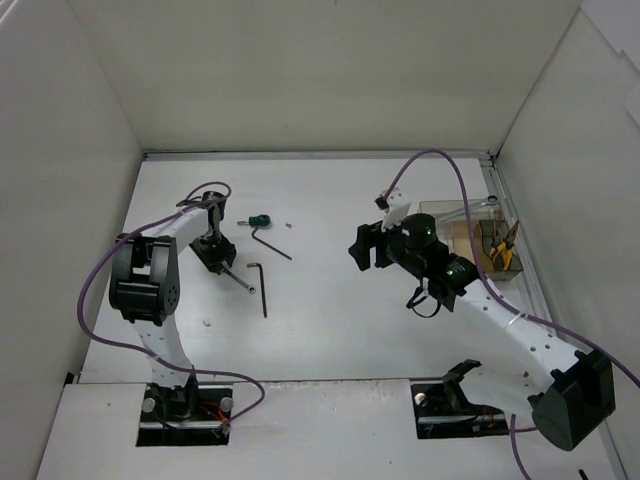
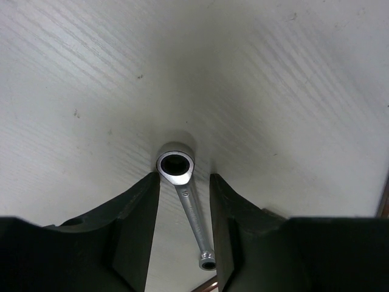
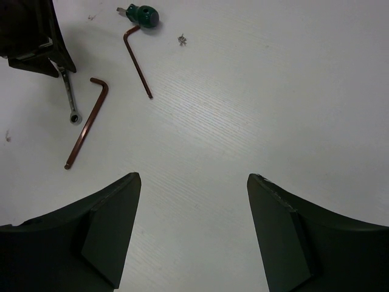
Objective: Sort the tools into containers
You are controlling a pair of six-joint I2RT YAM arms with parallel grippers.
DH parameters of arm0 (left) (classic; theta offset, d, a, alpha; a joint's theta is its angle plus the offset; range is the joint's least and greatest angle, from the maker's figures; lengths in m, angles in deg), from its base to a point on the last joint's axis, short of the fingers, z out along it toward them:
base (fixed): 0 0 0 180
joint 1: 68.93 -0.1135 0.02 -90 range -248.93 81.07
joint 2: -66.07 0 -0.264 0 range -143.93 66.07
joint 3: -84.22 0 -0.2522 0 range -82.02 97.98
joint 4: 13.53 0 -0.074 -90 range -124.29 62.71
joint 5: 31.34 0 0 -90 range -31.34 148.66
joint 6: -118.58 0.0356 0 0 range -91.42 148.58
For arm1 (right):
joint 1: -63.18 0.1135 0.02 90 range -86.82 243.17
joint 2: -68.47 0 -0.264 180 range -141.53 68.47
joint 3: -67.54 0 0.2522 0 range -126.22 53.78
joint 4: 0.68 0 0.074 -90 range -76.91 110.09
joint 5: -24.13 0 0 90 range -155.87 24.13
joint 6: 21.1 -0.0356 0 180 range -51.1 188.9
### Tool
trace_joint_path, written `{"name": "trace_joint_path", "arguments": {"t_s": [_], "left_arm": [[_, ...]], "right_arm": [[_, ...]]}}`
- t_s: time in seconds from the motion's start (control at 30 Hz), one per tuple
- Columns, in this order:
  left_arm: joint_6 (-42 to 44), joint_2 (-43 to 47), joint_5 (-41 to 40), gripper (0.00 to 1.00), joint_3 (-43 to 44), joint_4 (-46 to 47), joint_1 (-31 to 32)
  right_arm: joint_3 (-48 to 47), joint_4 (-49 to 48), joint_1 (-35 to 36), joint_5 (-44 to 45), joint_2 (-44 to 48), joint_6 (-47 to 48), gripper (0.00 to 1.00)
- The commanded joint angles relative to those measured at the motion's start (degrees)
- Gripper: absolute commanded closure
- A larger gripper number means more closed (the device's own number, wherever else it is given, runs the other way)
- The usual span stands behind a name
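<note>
Between the fingers of the left gripper (image 2: 184, 182) lies the silver wrench (image 2: 189, 210), flat on the table (image 2: 292, 91). The jaws stand apart, one on each side of the shank. A sliver of tabletop shows on either side, so nothing is clamped yet. In the left wrist view the wrench's long axis runs from its ring head at 12 o'clock to its small end near 6 o'clock. That puts it along the gap and across the closing line, which suits a pinch on the shank. From above, the tool reaches out from under this gripper toward 4 o'clock. Just beside its far end lies one hex key (image 1: 263, 290). A second hex key (image 1: 270, 243) and the green-handled screwdriver (image 1: 260, 220) sit at about 1 o'clock. The right gripper (image 1: 365, 248), fingers wide and empty, hangs well apart at 3 o'clock, so the left arm is plainly nearer. Farther out at 3 o'clock stand the containers (image 1: 445, 212), with the yellow-handled pliers (image 1: 505, 252) already in one.
</note>
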Motion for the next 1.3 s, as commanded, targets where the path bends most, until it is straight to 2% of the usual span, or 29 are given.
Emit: {"name": "trace_joint_path", "arguments": {"t_s": [0.0,0.37,0.43,0.53,0.67,0.83,1.07,1.27], "left_arm": [[-2.41,0.21,0.21,0.67,1.87,-2.4,0.0],[-3.12,-0.32,0.65,0.76,1.61,-5.83,0.0],[-3.64,-0.67,0.66,0.82,1.7,-6.27,0.0],[-3.73,-0.85,0.57,1.0,1.79,-6.36,0.53],[-2.94,0.9,0.22,1.0,2.14,-5.48,0.53],[-1.19,5.56,0.65,1.0,2.31,-2.5,0.53],[2.06,12.5,2.24,1.0,3.37,1.11,2.98],[4.0,19.45,9.16,1.0,2.23,8.91,8.95]], "right_arm": [[0.33,-3.15,0.27,1.84,3.18,0.72,0.31],[1.83,-3.15,-0.43,1.49,6.26,1.51,0.31],[2.09,-3.33,-0.6,1.32,6.44,1.68,0.31],[2.62,-3.33,-0.78,0.88,6.88,2.12,0.3],[2.8,-3.24,-0.6,0.96,6.44,1.16,0.29],[0.95,-3.15,-0.69,-1.14,4.17,-0.69,0.11],[-3.17,-3.68,0.71,-5.71,-0.49,-1.83,0.13],[-7.57,-6.84,3.52,-12.21,-6.12,-5.43,0.19]]}}
